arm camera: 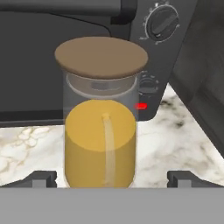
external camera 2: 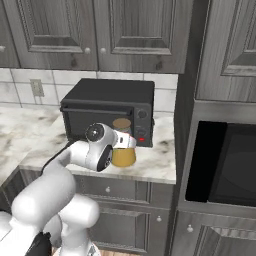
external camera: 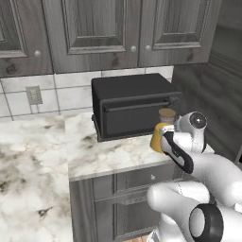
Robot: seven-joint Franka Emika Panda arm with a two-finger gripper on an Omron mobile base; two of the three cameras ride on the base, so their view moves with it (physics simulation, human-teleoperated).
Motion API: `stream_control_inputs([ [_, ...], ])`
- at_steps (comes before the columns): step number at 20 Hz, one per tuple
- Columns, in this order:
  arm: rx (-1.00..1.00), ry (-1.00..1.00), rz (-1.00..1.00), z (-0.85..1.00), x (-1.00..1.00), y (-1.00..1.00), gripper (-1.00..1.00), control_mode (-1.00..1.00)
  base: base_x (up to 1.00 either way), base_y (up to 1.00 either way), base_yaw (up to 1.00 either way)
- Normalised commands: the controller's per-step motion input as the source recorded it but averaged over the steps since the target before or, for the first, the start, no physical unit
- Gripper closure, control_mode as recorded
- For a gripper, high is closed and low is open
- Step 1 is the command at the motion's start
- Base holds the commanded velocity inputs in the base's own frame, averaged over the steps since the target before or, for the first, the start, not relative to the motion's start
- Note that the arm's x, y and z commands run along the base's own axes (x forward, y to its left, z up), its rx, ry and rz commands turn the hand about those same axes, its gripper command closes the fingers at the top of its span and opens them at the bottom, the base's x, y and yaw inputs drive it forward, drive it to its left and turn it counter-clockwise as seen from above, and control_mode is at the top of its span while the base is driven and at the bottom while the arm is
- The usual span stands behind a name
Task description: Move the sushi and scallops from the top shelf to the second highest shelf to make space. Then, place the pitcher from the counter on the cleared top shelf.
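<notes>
Grey wooden cupboards (external camera: 94, 28) hang over a white and brown marble counter (external camera: 104, 151) in the left base view. On the counter sits a black toaster oven (external camera: 134, 106), close to the tiled wall (external camera: 56, 92). The pitcher (external camera: 161, 131) stands on the counter right in front of the oven, near its right end. It is yellow at the bottom and has a brown lid. The white arm (external camera: 189, 156) reaches up to it from the lower right and covers part of it.

From the right base view, the same counter (external camera 2: 155, 167) ends at a tall dark cabinet with a black wall oven (external camera 2: 225, 165) in it. The pitcher (external camera 2: 123, 147) stands upright in front of the toaster oven (external camera 2: 110, 110), by its red light. The end of the arm (external camera 2: 100, 145) is just left of it and hides its side.

Up close in the hand view, the pitcher (arm camera: 100, 127) stands straight on the counter (arm camera: 175, 140), with the toaster oven (arm camera: 70, 57) and its knobs behind it. The tool (arm camera: 112, 178) is spread wide. One dark tip (arm camera: 43, 178) is on each side of the pitcher, and neither one touches it.
</notes>
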Motion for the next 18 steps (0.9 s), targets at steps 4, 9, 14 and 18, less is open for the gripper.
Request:
stream_control_inputs([
  [4,0.0,0.0,0.0,-0.21,0.15,-0.1,-1.0,-1.0,0.0,0.0,0.0],
  [9,0.0,0.0,0.0,-0.37,0.05,-0.11,-1.0,-1.0,0.0,0.0,0.0],
  [14,0.0,-0.01,0.0,-0.35,0.07,-0.05,-1.0,-1.0,0.0,0.0,0.0],
  [18,0.0,-0.06,0.01,-0.24,0.21,0.0,-1.0,-1.0,0.0,0.0,0.0],
])
